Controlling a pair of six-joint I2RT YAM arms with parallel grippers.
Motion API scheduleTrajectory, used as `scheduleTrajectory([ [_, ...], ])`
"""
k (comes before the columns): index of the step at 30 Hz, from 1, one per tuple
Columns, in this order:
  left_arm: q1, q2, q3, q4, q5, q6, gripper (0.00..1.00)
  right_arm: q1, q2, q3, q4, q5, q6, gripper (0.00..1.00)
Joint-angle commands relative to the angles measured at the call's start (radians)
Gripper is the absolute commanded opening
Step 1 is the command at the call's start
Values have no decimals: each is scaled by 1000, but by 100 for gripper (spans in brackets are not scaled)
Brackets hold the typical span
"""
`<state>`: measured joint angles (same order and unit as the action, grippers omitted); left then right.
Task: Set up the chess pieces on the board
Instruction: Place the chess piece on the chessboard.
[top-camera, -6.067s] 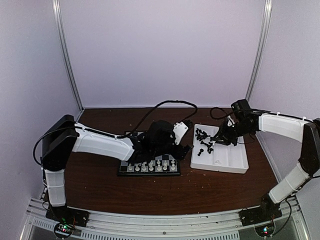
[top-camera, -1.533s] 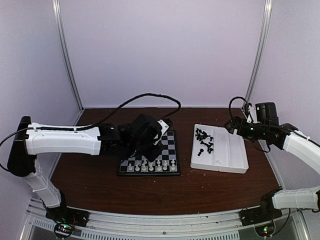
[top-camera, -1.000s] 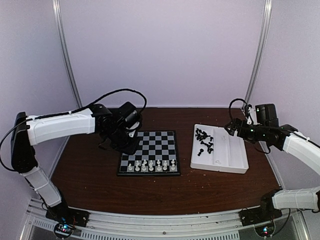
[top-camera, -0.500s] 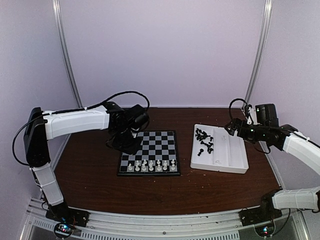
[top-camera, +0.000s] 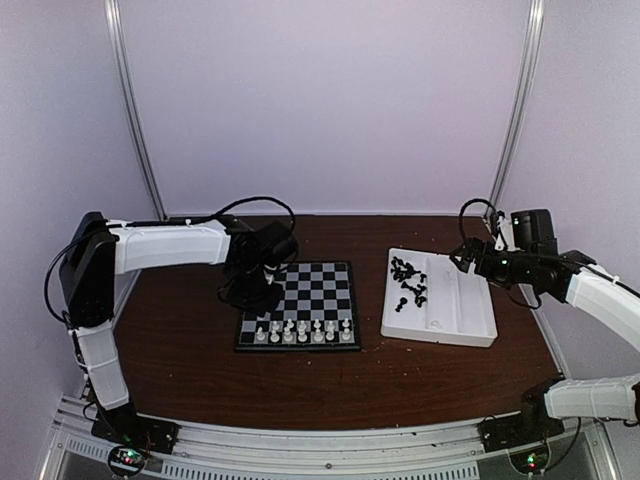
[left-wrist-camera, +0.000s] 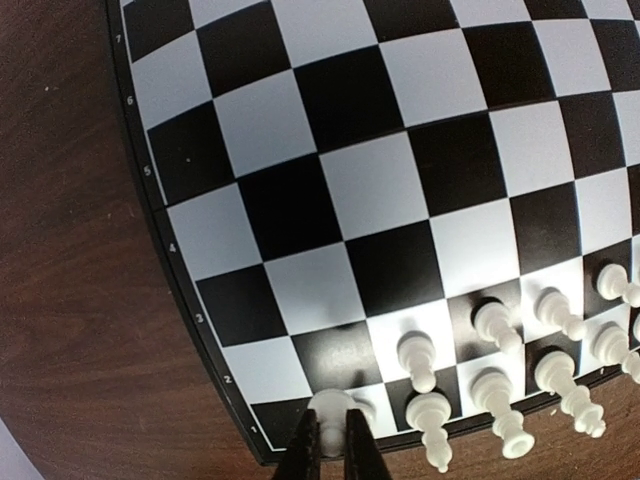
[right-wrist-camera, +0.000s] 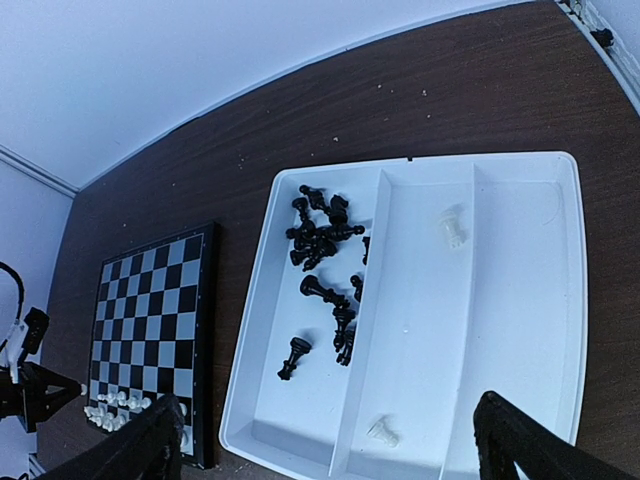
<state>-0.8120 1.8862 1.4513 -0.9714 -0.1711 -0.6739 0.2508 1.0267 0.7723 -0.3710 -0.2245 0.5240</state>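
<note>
The left jaws pinch a white piece (left-wrist-camera: 330, 402) upright at the near left corner of the board (left-wrist-camera: 330, 190). The other white pieces (left-wrist-camera: 500, 360) stand up in two rows beside it. Black pieces (right-wrist-camera: 320, 238) lie tipped over in the tray (right-wrist-camera: 520, 300) on the worktop (top-camera: 300, 385). The right jaws hang wide apart above the tray.

Either side of the board (top-camera: 320, 285), the left arm (top-camera: 170, 245) and right arm (top-camera: 600, 295) show white shells over black joints (a black cable (top-camera: 255, 199) loops off each wrist); the left ends in slim black fingers (left-wrist-camera: 306, 448).
</note>
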Motion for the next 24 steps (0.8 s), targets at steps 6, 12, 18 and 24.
scheduleTrajectory([
  [6,10,44,-26,83,37,-22,0,-4,-24,-11,8,-1,6,100],
  [12,16,65,-26,94,44,-24,0,-5,-21,-9,11,-1,6,100],
  [18,17,79,-27,93,49,-22,0,-5,-20,-9,12,-4,8,100],
  [24,17,89,-29,79,44,-19,0,-6,-16,-13,14,-5,10,100],
])
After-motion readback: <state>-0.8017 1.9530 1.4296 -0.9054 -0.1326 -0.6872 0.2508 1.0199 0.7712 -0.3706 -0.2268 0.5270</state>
